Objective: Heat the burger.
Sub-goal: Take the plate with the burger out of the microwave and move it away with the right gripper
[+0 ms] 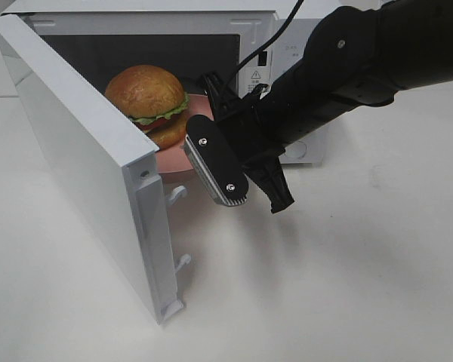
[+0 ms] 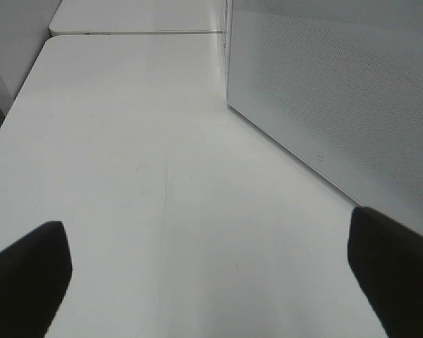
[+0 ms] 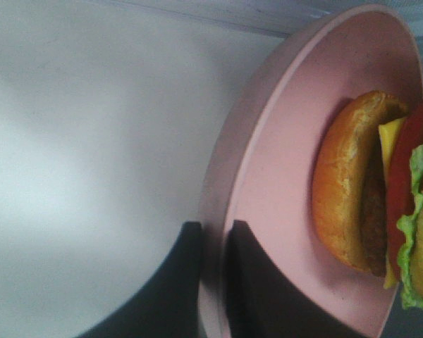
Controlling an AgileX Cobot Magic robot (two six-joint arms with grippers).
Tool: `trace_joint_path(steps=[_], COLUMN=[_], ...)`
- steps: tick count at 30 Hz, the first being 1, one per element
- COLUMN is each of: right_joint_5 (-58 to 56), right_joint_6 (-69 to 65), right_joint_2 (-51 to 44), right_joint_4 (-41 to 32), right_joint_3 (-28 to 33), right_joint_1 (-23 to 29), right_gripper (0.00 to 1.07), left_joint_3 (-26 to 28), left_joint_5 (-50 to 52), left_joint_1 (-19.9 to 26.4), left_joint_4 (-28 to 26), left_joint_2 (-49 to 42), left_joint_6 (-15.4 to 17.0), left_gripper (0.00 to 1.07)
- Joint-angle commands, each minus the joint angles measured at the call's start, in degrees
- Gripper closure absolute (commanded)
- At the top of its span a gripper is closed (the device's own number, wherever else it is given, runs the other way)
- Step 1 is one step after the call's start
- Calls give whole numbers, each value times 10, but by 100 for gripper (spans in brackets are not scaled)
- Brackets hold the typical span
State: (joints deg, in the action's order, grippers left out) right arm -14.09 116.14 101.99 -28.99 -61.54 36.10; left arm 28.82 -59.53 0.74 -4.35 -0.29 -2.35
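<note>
At the mouth of the open white box-shaped microwave [image 1: 98, 158], the flat pink round plate [image 3: 282, 211], stiff and best held by the rim the right gripper [image 3: 213, 282] is clamped on, carries the burger [image 1: 147, 102], soft, stacked and probably topple-prone, while the left gripper [image 2: 211, 282] hangs spread wide over the white table [image 2: 148, 183].

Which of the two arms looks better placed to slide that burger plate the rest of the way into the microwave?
The right: its gripper is pinching the rim of the pink plate carrying the burger at the microwave mouth. The left gripper hangs open beside the door.

Bright, even overhead light, soft shadows; close wrist views slightly blurred.
</note>
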Motion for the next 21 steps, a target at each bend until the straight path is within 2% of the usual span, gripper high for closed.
trace_joint_path(steps=[1,8,21], right_joint_5=[37,25,51], right_joint_6=[21,22,24], right_joint_2=[-23,-48,-107], right_joint_4=[-16,-16,-14], right_joint_3=[1,8,83], right_joint_1=[-3,-26,-33], right_gripper=[107,107,107], left_joint_3=[-2,-2,-2], left_joint_5=[1,1,1], left_joint_1=[-1,-1,-1], left_joint_4=[-1,-1,-1], left_joint_2=[-10,-10,-10], left_joint_6=[0,0,0], left_gripper=[7,7,7])
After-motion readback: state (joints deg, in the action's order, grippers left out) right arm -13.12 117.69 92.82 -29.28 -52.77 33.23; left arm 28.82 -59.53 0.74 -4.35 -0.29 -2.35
